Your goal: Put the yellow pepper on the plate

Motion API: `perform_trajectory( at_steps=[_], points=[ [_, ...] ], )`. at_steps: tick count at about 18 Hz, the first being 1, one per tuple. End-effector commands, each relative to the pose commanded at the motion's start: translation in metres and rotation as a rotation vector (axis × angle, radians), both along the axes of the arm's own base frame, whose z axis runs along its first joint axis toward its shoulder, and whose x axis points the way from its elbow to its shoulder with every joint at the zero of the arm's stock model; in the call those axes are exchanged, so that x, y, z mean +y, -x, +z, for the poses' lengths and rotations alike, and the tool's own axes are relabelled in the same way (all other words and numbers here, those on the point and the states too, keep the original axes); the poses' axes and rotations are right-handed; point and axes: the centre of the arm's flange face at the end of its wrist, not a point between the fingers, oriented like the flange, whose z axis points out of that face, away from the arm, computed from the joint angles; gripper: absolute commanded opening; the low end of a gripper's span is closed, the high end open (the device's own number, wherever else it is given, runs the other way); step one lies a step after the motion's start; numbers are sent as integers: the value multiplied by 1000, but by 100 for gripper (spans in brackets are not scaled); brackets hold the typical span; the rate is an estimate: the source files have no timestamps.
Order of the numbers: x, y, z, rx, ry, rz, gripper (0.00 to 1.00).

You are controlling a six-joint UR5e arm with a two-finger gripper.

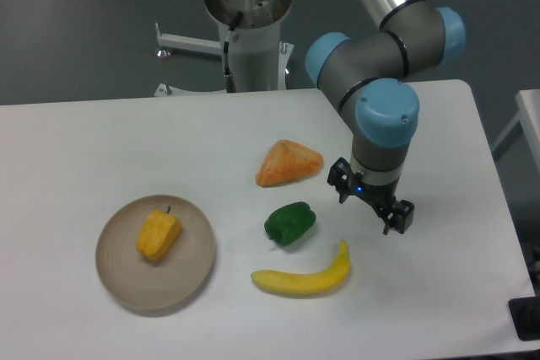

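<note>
The yellow pepper (158,235) lies on its side on the round beige plate (191,270) at the front left of the table, its short dark stem pointing towards the back of the table. My gripper (396,217) hangs far to the right of the plate, above the bare tabletop just right of the banana's tip. Nothing shows between its fingers, but from this angle I cannot make out whether they are open or shut.
A green pepper (289,222) sits in the middle of the table, an orange wedge (287,163) behind it and a long yellow banana (305,276) in front of it. The arm's base stands at the table's back edge; the table's right edge lies beyond the gripper.
</note>
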Motion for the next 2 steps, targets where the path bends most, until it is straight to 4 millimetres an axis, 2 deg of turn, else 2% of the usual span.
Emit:
perform_trajectory(
  at_steps=[2],
  points=[
    [-3, 5, 0, 1, -1, 6, 100]
  ],
)
